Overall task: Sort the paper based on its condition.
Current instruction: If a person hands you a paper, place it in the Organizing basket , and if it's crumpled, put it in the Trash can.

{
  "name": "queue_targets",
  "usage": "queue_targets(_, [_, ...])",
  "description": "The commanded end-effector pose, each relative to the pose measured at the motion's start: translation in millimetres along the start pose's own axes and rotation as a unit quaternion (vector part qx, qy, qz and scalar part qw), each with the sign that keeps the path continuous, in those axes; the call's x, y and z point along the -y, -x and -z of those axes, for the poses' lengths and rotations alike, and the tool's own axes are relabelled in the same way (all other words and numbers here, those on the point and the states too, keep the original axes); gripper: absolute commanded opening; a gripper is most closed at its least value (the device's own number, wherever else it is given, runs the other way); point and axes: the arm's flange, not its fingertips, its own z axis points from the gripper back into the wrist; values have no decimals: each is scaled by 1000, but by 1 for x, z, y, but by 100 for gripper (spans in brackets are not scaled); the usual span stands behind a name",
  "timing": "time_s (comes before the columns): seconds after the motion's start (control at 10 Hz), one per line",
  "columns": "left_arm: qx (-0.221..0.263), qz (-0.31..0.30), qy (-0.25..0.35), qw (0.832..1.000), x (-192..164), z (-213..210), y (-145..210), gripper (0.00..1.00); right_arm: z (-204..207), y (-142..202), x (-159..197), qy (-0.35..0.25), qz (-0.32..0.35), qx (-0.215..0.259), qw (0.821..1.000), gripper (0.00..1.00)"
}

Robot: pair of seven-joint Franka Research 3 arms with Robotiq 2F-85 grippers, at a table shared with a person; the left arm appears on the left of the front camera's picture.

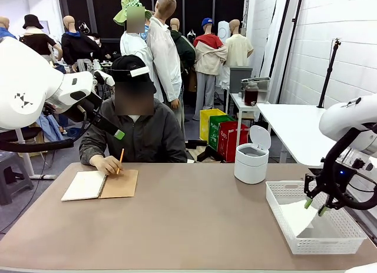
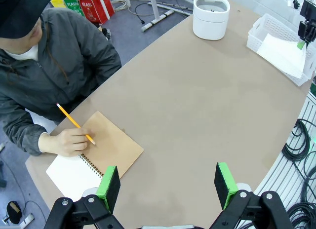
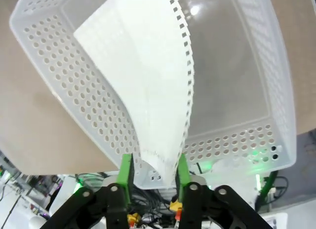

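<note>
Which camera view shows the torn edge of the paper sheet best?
The right wrist view: the paper is close, its perforated edge sharp, between the right gripper pads. Front and left wrist views show a small white sheet in the basket.

Paper's (image 3: 148,81) lower edge behind fingers (image 3: 125,172)

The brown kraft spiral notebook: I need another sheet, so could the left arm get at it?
Probably not cleanly: the person's hand rests on the notebook, writing with a pencil.
</note>
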Motion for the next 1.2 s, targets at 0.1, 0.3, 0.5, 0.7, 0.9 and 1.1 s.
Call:
queue_targets(0.1, [-1,-1,3,1000,-2,-1,-1,100,-2,5,-8,53,16,31,998,100])
queue_targets(0.3, [-1,-1,3,1000,-2,-1,-1,100,-13,5,-15,68,19,47,996,100])
queue_targets(0.5, [-1,-1,3,1000,-2,-1,-1,100,-28,7,-24,80,17,68,994,100])
queue_targets(0.7, [-1,-1,3,1000,-2,-1,-1,100,-33,9,-29,87,14,73,993,100])
queue_targets(0.9, [-1,-1,3,1000,-2,-1,-1,100,-32,11,-33,82,12,85,993,100])
queue_targets(1.1, [-1,-1,3,1000,-2,-1,-1,100,-34,8,-26,71,1,69,995,100])
